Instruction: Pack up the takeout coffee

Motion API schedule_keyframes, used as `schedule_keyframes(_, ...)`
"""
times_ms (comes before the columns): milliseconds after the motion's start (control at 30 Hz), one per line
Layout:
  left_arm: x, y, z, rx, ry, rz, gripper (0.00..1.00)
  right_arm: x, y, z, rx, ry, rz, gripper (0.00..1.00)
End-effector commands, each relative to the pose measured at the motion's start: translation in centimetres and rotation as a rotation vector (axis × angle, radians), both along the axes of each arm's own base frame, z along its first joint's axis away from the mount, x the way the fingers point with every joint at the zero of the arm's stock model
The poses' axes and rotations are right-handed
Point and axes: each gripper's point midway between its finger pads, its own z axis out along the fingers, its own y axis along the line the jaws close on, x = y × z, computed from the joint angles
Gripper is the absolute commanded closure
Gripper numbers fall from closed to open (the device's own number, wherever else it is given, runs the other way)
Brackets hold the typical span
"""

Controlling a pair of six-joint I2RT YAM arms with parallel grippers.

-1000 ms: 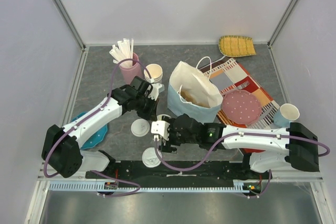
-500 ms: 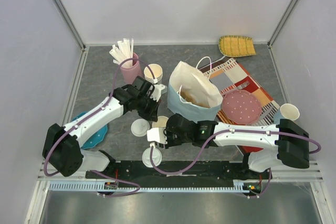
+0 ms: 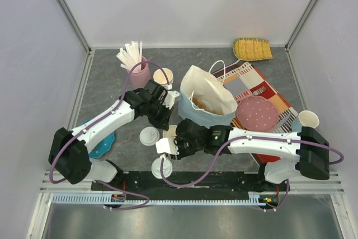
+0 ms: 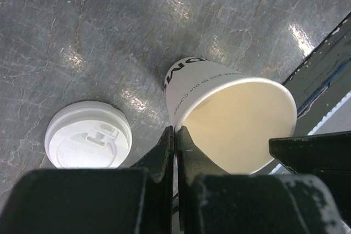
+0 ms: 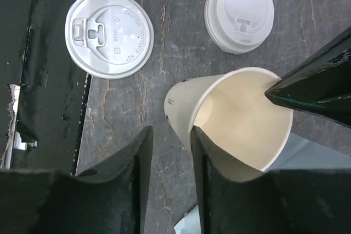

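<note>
**Q:** Where does the takeout coffee stand?
**A:** It is the lidless cup, tilted between the two grippers.

**Q:** How are the arms posed?
**A:** Both reach inward to the lidless cup, which is tilted. The left gripper is closed, pinching its rim. The right gripper straddles the opposite wall, jaws apart and not clamped.

**Q:** What surrounds it?
**A:** A loose flat lid lies on the arm-base side of the lidless cup. A paper bag stands just behind the cup.
</note>
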Motion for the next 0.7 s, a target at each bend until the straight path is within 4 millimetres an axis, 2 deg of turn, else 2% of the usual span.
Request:
schedule_keyframes(0,3.2,-1.0,3.1,-0.064,-0.195,-0.049,0.98,-2.2,-1.6,-1.5,-0.077,0.073,0.020,0.55)
schedule_keyframes(33,2.7,-1.1,3.0,-0.075,-0.187,-0.067,0.98,-1.3,-1.7,-1.5,-0.079,0.029,-0.012,0.44)
schedule_keyframes(100,1.2,-1.8,2.9,-0.095,-0.173,-0.135,0.98,-0.3,-1.0,-1.4,-0.067,-0.006,-0.041,0.39)
schedule_keyframes(133,0.7,-1.9,2.8,-0.098,-0.167,-0.156,0.98,0.6,-0.4,-0.6,-0.056,-0.041,-0.067,0.34)
schedule_keyframes(233,-0.8,-1.9,1.8,-0.090,-0.136,-0.214,0.98,1.2,0.8,0.7,-0.040,-0.073,-0.063,0.30)
schedule_keyframes(300,-1.3,-2.0,1.7,-0.088,-0.132,-0.245,0.98,1.7,0.8,0.5,-0.065,-0.107,-0.050,0.29)
schedule_keyframes(367,-1.4,-2.1,1.9,-0.095,-0.138,-0.266,0.98,2.1,0.1,-0.8,-0.128,-0.130,-0.043,0.29)
schedule_keyframes(467,-1.2,-2.2,2.2,-0.091,-0.154,-0.281,0.98,2.5,-0.7,-1.8,-0.208,-0.170,-0.023,0.34)
schedule_keyframes(500,-1.0,-1.9,1.9,-0.072,-0.156,-0.276,0.98,2.5,-0.5,-1.5,-0.212,-0.174,-0.013,0.45)
schedule_keyframes(533,-0.8,-1.8,1.9,-0.061,-0.164,-0.272,0.98,2.4,-0.7,-1.6,-0.226,-0.174,-0.001,0.50)
schedule_keyframes(600,0.0,-1.3,1.4,-0.013,-0.183,-0.253,0.98,1.6,-1.1,-1.7,-0.245,-0.147,0.038,0.60)
schedule_keyframes(667,1.1,-0.8,1.3,0.021,-0.210,-0.236,0.98,0.6,-1.8,-2.1,-0.271,-0.117,0.075,0.64)
